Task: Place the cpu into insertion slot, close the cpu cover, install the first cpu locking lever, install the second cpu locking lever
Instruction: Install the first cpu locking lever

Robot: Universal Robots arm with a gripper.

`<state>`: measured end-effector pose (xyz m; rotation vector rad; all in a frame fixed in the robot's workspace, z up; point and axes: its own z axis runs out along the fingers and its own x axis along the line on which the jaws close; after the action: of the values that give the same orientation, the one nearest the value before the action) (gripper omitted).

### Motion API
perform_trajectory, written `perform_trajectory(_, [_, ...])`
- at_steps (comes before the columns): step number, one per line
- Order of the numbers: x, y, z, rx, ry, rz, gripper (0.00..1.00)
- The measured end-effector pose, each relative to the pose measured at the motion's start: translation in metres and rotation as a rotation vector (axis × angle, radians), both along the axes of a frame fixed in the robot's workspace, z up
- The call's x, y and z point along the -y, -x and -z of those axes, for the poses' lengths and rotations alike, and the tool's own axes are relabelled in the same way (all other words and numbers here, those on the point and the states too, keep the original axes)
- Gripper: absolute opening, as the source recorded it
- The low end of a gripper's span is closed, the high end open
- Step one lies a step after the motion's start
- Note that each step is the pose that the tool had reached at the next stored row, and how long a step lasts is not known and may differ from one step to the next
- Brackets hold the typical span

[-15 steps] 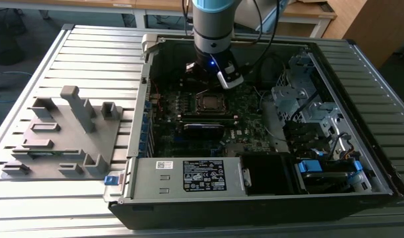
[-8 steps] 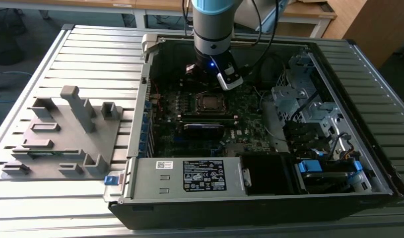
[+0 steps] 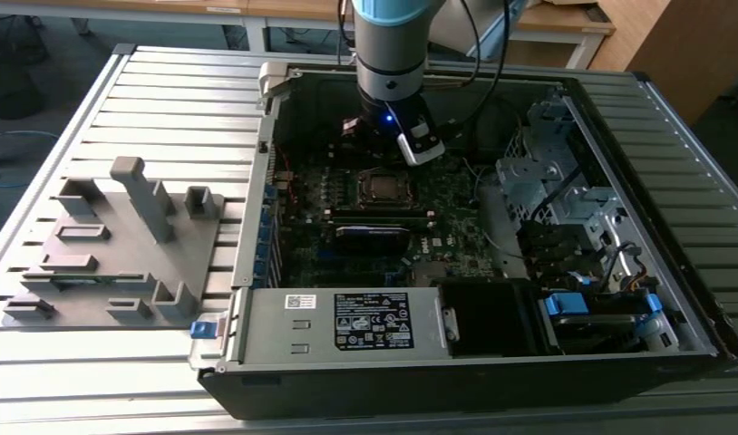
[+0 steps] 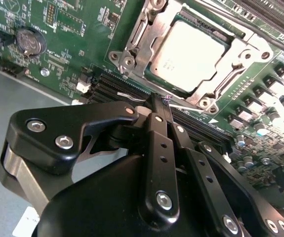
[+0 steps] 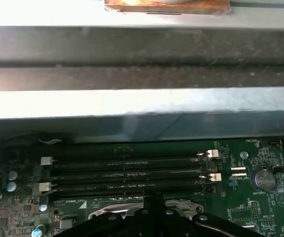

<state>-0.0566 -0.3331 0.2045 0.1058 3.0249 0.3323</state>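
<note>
The cpu (image 4: 188,49) lies flat in the slot (image 3: 359,181), just beyond the tips of the gripper (image 4: 158,101), its dull silver top facing up. The gripper's 2 black fingers (image 4: 161,148) are pressed together with no gap between them. A thin silver lever (image 4: 132,96) runs right at the tips; I cannot tell whether they pinch it or only touch it. The cover (image 4: 243,49) is folded down around the cpu, framing its top through the square window.

Under the tips, between the gripper and the cover, run the long black memory slots (image 4: 112,84). The first wrist view shows 4 of them (image 5: 127,173) just past the gripper (image 5: 154,197). Farther off on the green board (image 4: 72,29) sits a round coin battery (image 4: 29,40).

In the exterior view the arm (image 3: 391,54) reaches down into the open case (image 3: 466,381). A grey fixture (image 3: 115,245) lies well apart from it on the slatted table (image 3: 163,82).
</note>
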Motion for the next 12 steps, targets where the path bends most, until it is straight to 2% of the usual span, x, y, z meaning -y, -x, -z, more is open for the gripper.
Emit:
perform_trajectory(7, [-0.0050,-0.0008,0.0012,0.0000,0.0119,0.040,0.10])
perform_trajectory(12, [-0.0087,-0.0010,0.0022,0.0000,0.0147,0.063,0.10])
